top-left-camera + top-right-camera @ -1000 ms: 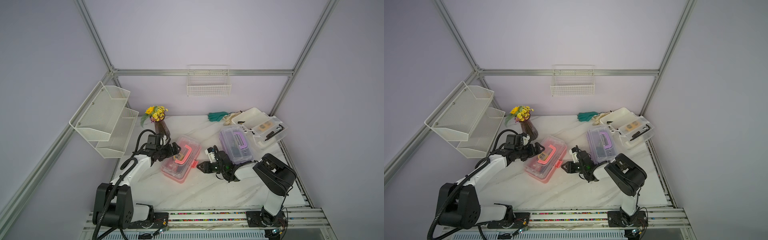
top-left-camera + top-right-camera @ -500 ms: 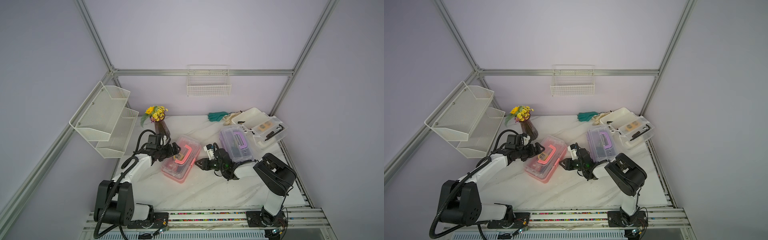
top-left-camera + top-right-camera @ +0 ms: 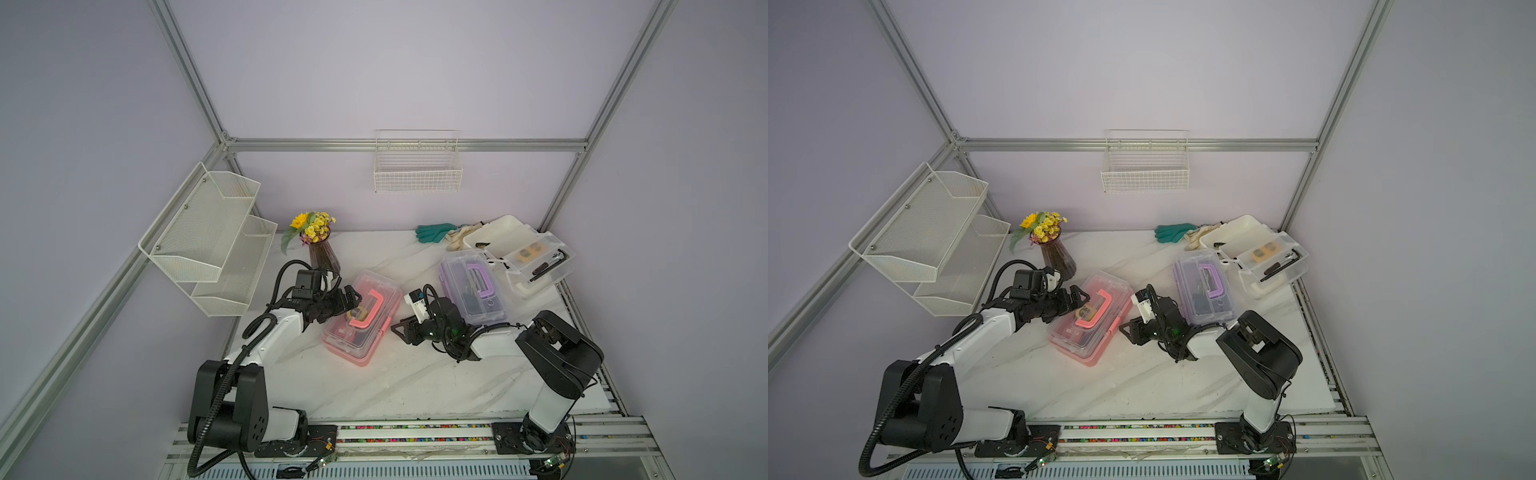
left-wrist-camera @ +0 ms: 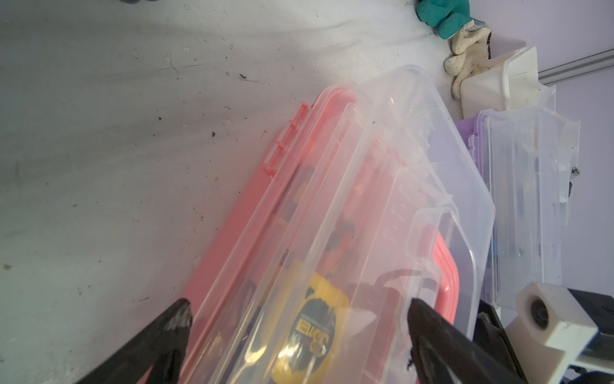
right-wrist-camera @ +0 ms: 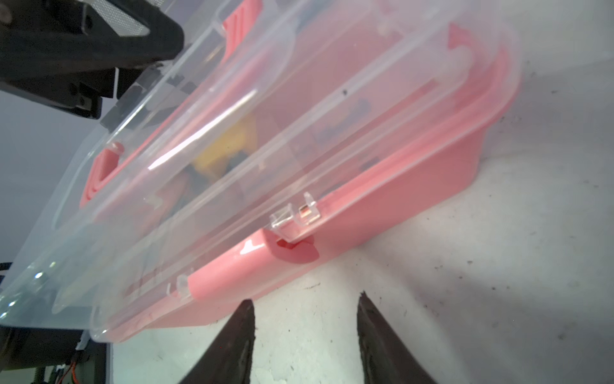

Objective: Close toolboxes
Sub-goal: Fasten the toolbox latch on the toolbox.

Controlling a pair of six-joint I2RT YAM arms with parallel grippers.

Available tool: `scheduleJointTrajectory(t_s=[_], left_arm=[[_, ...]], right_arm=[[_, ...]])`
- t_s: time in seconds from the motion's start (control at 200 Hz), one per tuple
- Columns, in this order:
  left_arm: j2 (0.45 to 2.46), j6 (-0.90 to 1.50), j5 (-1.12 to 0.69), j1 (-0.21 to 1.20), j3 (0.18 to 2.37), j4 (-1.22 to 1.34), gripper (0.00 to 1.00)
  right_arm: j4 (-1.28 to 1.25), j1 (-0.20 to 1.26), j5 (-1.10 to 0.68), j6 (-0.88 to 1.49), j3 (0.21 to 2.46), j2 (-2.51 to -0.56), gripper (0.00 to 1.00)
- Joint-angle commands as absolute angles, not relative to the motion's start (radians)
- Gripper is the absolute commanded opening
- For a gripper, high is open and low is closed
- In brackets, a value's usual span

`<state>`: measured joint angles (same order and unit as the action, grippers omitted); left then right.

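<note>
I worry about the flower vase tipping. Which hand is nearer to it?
Left. The left hand is at the edge of the pink toolbox nearest the vase; the right hand is beyond that toolbox, on its side away from the vase.

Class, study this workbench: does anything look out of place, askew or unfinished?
The white box in the back right corner stands open, with its clear part lying askew across it. The pink box has a front catch that looks unfastened.

The right claw [image 5: 305, 306] stands parted and empty over the surface [image 5: 498, 299], just short of the pink box [image 5: 415, 186]. The latch tab [image 5: 294, 214] on its clear lid [image 5: 232, 99] overhangs the rim.
</note>
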<state>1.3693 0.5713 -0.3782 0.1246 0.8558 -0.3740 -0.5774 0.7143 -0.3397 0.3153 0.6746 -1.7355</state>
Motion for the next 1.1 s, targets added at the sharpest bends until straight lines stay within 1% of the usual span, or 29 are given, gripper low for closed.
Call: scheduleJointTrajectory(t_s=[0.0,0.115,0.165,0.205,0.285,0.445,0.645,0.87,1.095], left_arm=[[1.377,0.576,-0.432,0.133,0.827,-0.397,1.0],[1.381,0.576,-0.43,0.133,0.829,-0.397,1.0],[1.382,0.575,-0.429,0.133,0.831,-0.397,1.0],[1.383,0.574,-0.427,0.133,0.83,-0.397,1.0],[1.388,0.573,-0.428,0.133,0.832,-0.397,1.0],[1.392,0.57,-0.429,0.132,0.833,-0.397,1.0],[1.399,0.571,-0.437,0.133,0.834,-0.397,1.0],[1.4,0.57,-0.44,0.132,0.837,-0.397,1.0],[1.397,0.57,-0.439,0.132,0.833,-0.396,1.0]], right_arm=[[-0.719,0.721,-0.314,0.129,0.591,-1.709,0.54],[-0.868,0.731,-0.34,0.056,0.549,-1.735,0.57],[-0.923,0.74,-0.352,0.032,0.543,-1.756,0.6],[-0.958,0.749,-0.355,0.018,0.546,-1.778,0.62],[-0.995,0.773,-0.347,-0.003,0.566,-1.815,0.63],[-1.056,0.809,-0.283,-0.026,0.601,-1.874,0.63],[-1.128,0.815,-0.2,-0.019,0.614,-1.917,0.63],[-1.147,0.818,-0.175,-0.016,0.638,-1.951,0.63],[-1.151,0.826,-0.164,-0.022,0.65,-1.966,0.6]])
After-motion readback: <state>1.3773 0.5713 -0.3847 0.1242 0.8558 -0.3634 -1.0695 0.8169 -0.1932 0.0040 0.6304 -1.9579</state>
